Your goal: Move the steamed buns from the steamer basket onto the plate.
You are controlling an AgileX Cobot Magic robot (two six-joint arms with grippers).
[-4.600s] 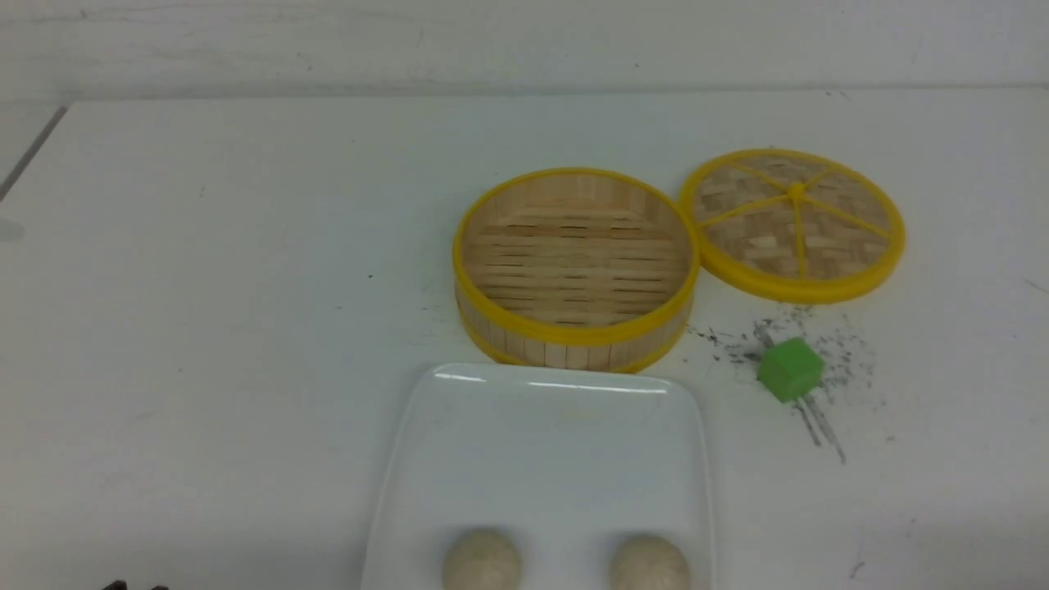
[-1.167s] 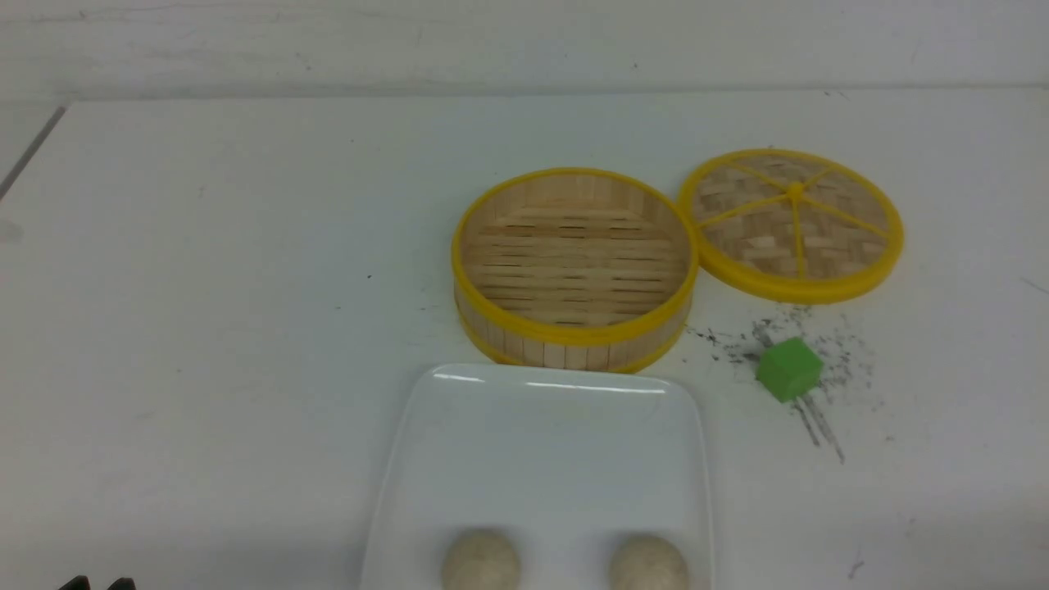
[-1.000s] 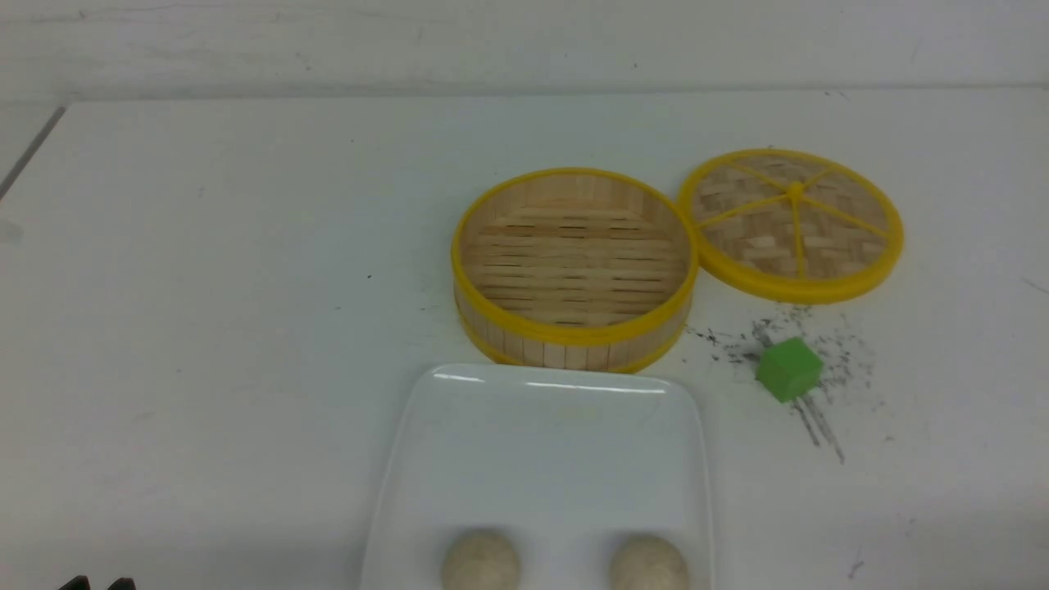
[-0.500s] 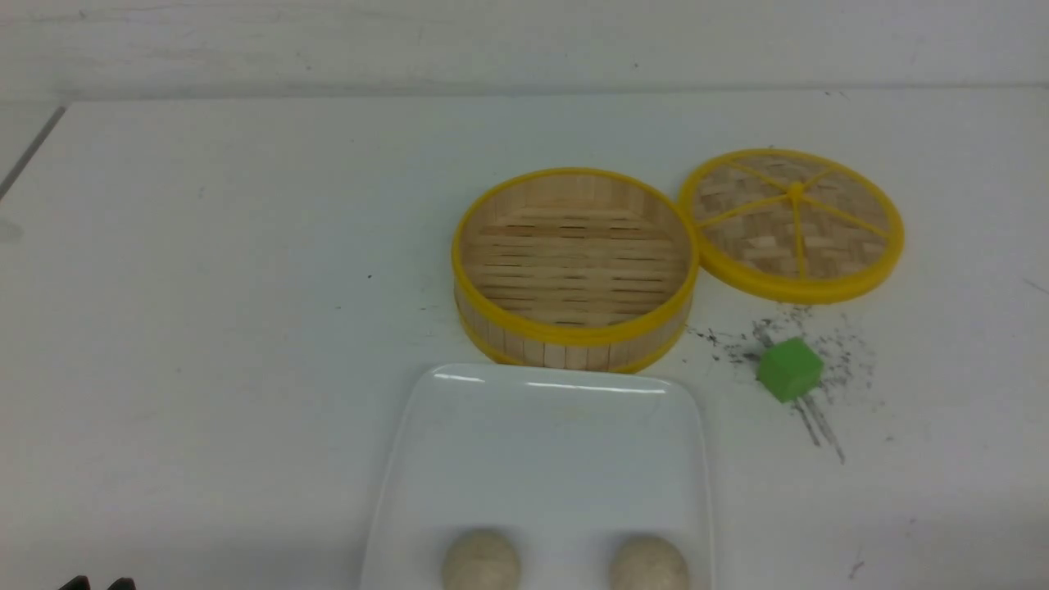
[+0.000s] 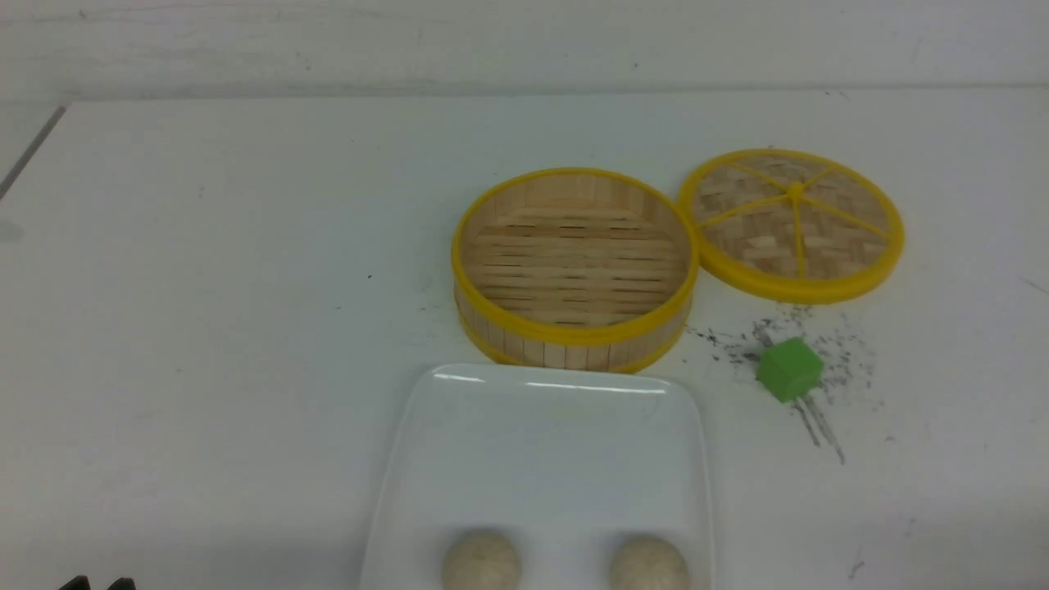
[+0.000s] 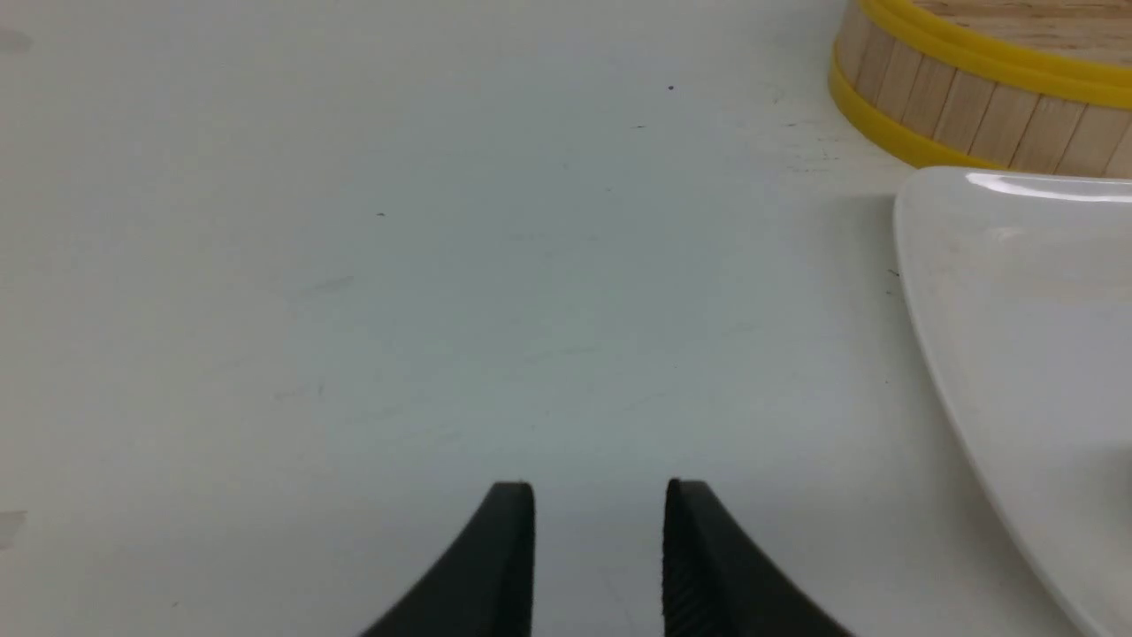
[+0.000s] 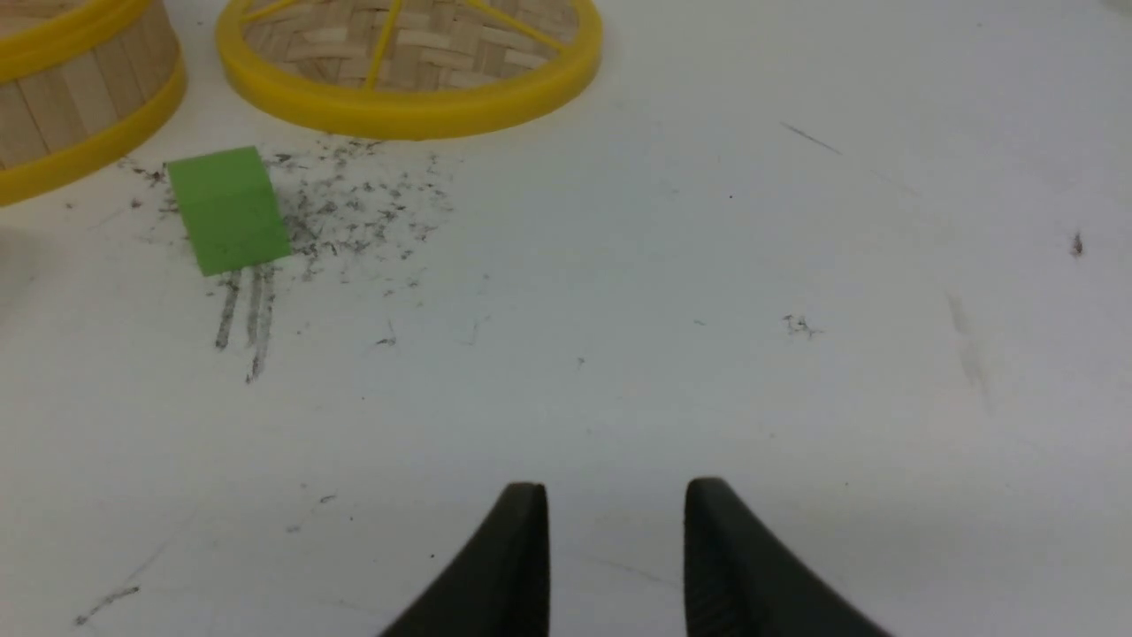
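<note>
Two steamed buns lie on the near part of the white plate [image 5: 541,442], one on the left [image 5: 481,560] and one on the right [image 5: 649,565]. Behind the plate stands the steamer basket [image 5: 574,266], with nothing in it. My left gripper [image 6: 600,495] hovers open over bare table to the left of the plate [image 6: 1017,318], nothing between its fingers; its fingertips [image 5: 74,583] just show at the front view's bottom left. My right gripper [image 7: 616,495] is open over bare table on the right, well short of the green cube [image 7: 228,209], and is out of the front view.
The flat woven lid [image 5: 792,221] lies right of the basket, touching its rim. A green cube [image 5: 789,369] sits among dark scuff marks in front of the lid. The table's far edge meets a pale wall.
In the oldest frame the left fingertips stood a little further right at the bottom edge. Over the last second nothing has visibly moved.
</note>
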